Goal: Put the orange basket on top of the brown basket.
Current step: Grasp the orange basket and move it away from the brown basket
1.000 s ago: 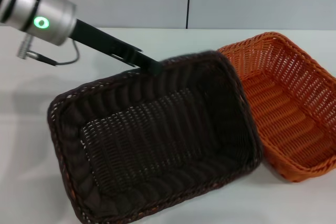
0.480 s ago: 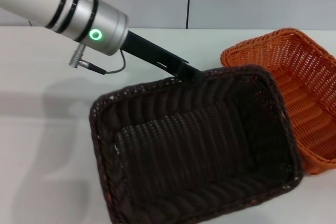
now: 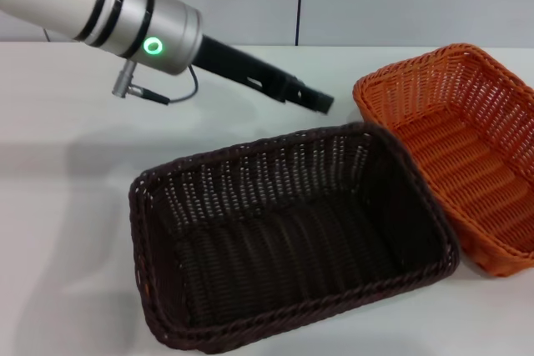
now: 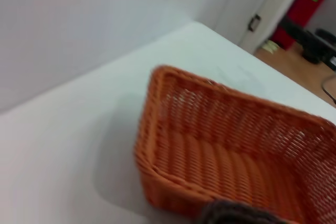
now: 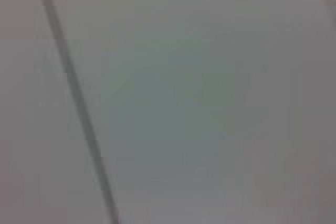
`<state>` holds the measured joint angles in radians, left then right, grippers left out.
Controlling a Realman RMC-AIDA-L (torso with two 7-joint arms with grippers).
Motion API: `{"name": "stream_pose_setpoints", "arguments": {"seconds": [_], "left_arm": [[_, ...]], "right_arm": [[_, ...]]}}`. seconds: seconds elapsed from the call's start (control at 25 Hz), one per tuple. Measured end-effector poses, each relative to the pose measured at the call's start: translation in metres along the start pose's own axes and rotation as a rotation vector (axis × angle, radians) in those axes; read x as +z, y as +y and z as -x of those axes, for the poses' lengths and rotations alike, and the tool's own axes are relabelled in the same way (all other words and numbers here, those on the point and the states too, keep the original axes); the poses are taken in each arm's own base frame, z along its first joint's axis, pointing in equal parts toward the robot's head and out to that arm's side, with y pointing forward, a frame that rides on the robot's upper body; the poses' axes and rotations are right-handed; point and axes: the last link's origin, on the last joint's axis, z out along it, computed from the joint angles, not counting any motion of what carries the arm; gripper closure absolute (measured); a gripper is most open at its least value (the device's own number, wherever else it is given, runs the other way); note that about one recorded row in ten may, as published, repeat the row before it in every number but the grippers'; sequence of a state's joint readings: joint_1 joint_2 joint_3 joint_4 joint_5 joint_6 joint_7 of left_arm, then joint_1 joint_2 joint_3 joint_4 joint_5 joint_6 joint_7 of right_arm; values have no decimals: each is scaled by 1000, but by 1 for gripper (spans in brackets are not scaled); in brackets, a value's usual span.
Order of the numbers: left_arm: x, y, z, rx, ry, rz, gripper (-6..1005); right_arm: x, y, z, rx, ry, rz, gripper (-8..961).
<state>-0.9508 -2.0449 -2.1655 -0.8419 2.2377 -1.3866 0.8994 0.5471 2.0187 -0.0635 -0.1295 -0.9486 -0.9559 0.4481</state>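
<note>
From the head camera, the very dark brown woven rectangular basket with a braided rim [image 3: 288, 239] is sitting flat and upright on the white worktop [image 3: 67, 206], in the near middle of the scene, its open top facing up and its inside showing nothing but weave. The bright orange woven rectangular basket with sloped open-weave walls [image 3: 459, 147] is resting on the same worktop just to the right of the brown one; the two are lying side by side, with the brown basket's right rim overlapping the orange basket's near left wall, so whether they are touching cannot be told. The left arm is reaching in from the upper left, a green light glowing on its silver wrist, and the left gripper [image 3: 321, 103] is hanging above the worktop just behind the brown basket's far rim, apart from both baskets and holding nothing. Its black fingers are appearing as one slim dark bar, so how far they are standing apart cannot be told.

From the left wrist camera, the orange basket [image 4: 231, 150] is filling the lower right of the picture, upright on the white worktop [image 4: 63, 156], with a sliver of the brown basket's rim [image 4: 236, 214] showing at the picture's edge.

The right wrist camera is showing only a pale grey surface crossed by a thin dark line; the right gripper is not appearing in any view.
</note>
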Motion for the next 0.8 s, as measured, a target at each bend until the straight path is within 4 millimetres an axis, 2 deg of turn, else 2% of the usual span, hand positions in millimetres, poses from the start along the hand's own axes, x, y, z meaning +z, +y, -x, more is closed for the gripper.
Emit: {"name": "stream_pose_setpoints", "arguments": {"seconds": [0.08, 0.12, 0.28, 0.32, 0.36, 0.48, 0.52, 0.56, 0.8], "left_arm": [[-3, -3, -1, 3, 22, -21, 509], [-4, -5, -1, 13, 42, -30, 486], [-5, -7, -2, 20, 68, -35, 396], [-5, -10, -1, 22, 78, -48, 349], [-5, -10, -1, 22, 78, -48, 303], [-5, -14, 0, 24, 91, -70, 163], [-5, -16, 0, 26, 98, -81, 154], [-5, -16, 0, 26, 98, -81, 146], [-5, -17, -4, 38, 105, -98, 138]], "right_arm": [[2, 4, 2, -28, 22, 75, 163], [3, 2, 9, -49, 56, 171, 163], [0, -3, 19, -5, 152, 295, 163], [-5, -9, 34, 66, 218, 370, 163], [-5, -9, 34, 66, 218, 370, 163], [-16, -17, 63, 103, 293, 459, 164], [-24, -19, 84, 104, 349, 507, 164], [-24, -19, 84, 104, 349, 507, 164], [-40, -26, 147, 84, 689, 536, 164]]}}
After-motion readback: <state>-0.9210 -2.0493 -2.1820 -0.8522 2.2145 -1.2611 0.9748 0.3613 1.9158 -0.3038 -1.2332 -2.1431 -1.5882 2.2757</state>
